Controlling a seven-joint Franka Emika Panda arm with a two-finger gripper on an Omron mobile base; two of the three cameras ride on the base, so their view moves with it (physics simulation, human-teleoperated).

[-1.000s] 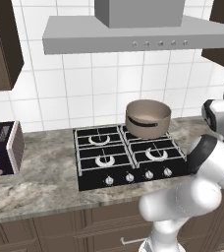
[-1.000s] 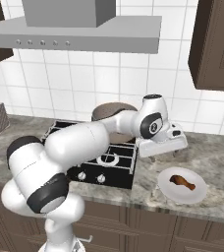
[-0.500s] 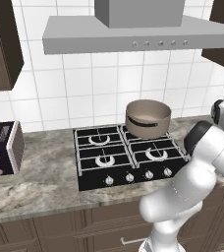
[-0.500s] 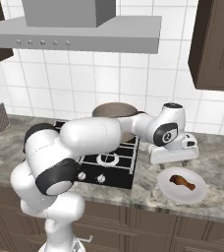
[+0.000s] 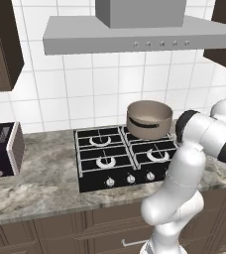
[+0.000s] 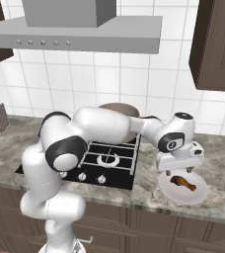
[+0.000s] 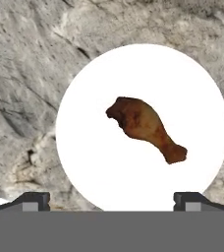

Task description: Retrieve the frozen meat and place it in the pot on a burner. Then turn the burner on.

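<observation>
Wide-open gripper [image 7: 111, 199] above drumstick-shaped reddish-brown frozen meat [image 7: 144, 128] on smooth round white plate [image 7: 84, 147]

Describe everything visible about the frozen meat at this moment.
The frozen meat is a small reddish-brown drumstick-shaped lump with lighter patches, thick at one end and tapering to a narrow knob. It lies flat near the middle of the white plate, which sits on the grey stone counter right of the cooktop. The open gripper hangs above it without touching.
</observation>
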